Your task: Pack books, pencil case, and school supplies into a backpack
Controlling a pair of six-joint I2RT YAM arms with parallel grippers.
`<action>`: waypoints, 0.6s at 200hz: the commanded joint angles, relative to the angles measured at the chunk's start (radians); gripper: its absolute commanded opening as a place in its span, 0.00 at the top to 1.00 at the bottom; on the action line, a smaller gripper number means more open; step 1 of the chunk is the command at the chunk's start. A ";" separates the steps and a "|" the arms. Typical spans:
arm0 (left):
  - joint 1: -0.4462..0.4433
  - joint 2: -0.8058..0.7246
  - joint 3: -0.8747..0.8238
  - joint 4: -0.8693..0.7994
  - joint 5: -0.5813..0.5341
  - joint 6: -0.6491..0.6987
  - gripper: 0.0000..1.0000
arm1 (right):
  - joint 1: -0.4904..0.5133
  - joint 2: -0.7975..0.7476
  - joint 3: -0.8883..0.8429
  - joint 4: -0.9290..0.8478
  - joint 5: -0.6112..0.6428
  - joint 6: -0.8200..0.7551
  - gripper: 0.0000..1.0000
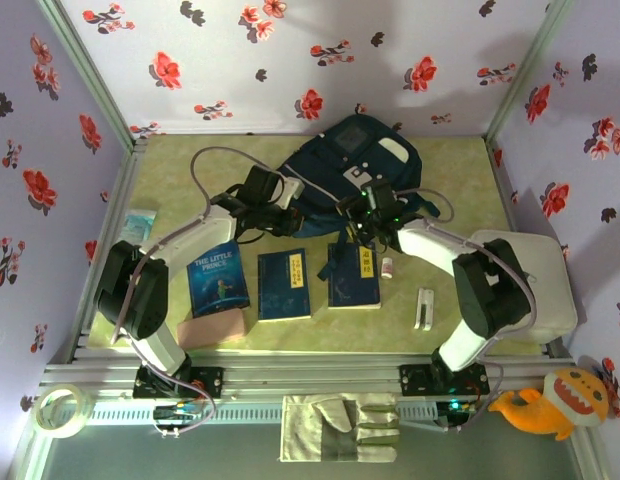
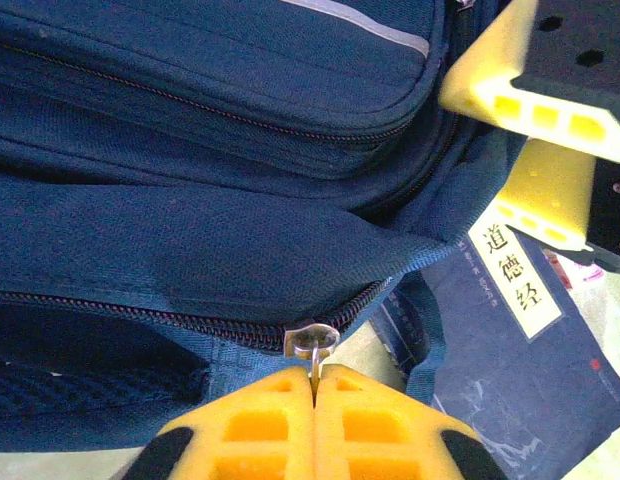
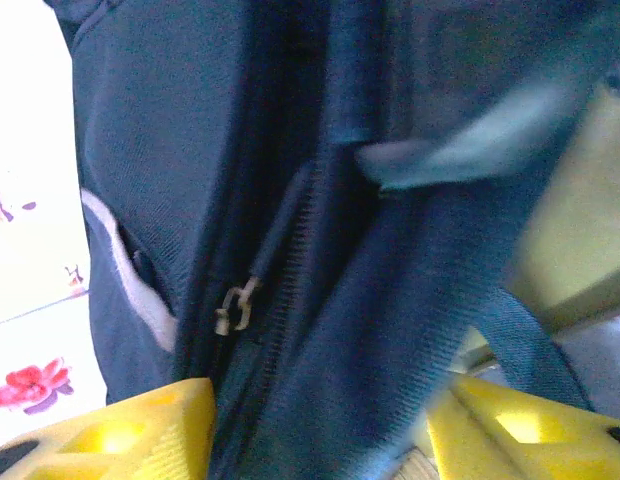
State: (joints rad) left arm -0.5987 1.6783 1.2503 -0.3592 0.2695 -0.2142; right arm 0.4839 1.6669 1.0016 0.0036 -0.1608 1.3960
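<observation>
The dark navy backpack (image 1: 362,150) lies at the back centre of the table. My left gripper (image 2: 314,372) is shut on the metal zipper pull (image 2: 312,342) at the bag's near edge (image 1: 300,205). My right gripper (image 3: 320,425) is open, its yellow fingers (image 3: 140,435) astride a fold of the backpack (image 3: 390,330), near a second zipper pull (image 3: 235,308). In front lie the blue Little Prince book (image 1: 218,278) and two navy books (image 1: 284,284) (image 1: 354,273). The pink pencil case (image 1: 210,328) lies at the front edge, left of centre. A white bar (image 1: 424,308) and a tiny tube (image 1: 388,267) lie to the right.
A pale blue packet (image 1: 138,225) rests at the left wall. A white box (image 1: 540,285) stands at the right. Work gloves (image 1: 340,428), a tape roll (image 1: 58,408) and an orange plush toy (image 1: 555,400) lie in front of the arm bases. Flowered walls close in three sides.
</observation>
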 commanded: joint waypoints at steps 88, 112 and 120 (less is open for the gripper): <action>-0.038 -0.132 0.033 -0.111 0.024 0.059 1.00 | -0.018 0.134 0.208 0.019 -0.105 -0.199 0.85; -0.037 -0.120 0.047 -0.170 -0.013 0.112 1.00 | -0.077 0.061 0.118 0.024 -0.098 -0.196 0.90; -0.034 -0.122 0.061 -0.233 -0.020 0.166 1.00 | -0.099 0.036 0.099 0.018 -0.105 -0.212 0.92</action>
State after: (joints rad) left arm -0.6186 1.5921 1.2503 -0.4675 0.2001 -0.1680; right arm 0.4606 1.7874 1.1553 -0.0360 -0.3187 1.2476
